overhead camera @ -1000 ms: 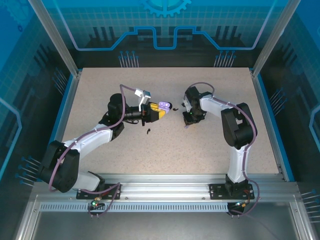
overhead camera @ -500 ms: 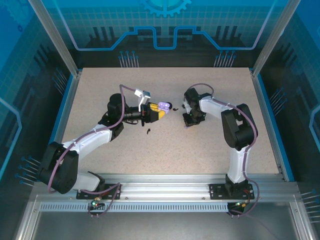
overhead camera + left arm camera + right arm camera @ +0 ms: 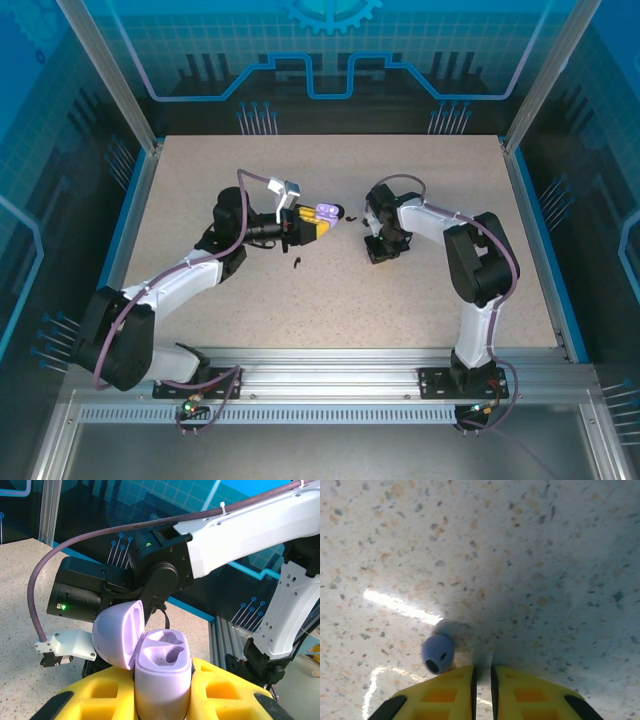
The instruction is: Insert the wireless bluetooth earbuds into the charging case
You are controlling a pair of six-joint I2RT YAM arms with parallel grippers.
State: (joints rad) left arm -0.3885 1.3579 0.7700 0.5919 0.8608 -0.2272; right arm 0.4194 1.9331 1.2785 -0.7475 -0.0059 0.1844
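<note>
My left gripper (image 3: pixel 162 702) is shut on the lavender charging case (image 3: pixel 161 672), held upright above the table with its lid (image 3: pixel 117 635) swung open. Both wells are empty. In the top view that case (image 3: pixel 326 212) sits at the left gripper's (image 3: pixel 312 224) tip. My right gripper (image 3: pixel 482 677) points down, close to the table, jaws shut to a thin slit. A lavender earbud (image 3: pixel 438 653) lies on the table against the outside of its left fingertip. Whether its stem reaches into the slit I cannot tell. Two black earbuds (image 3: pixel 298 264) (image 3: pixel 352 219) lie loose on the table.
The speckled tabletop (image 3: pixel 420 300) is bounded by blue side rails and an aluminium frame at the near edge. The right arm's wrist (image 3: pixel 150 570) hangs just beyond the held case in the left wrist view.
The right gripper has shifted a little toward the near edge. The left arm and the case have stayed put.
</note>
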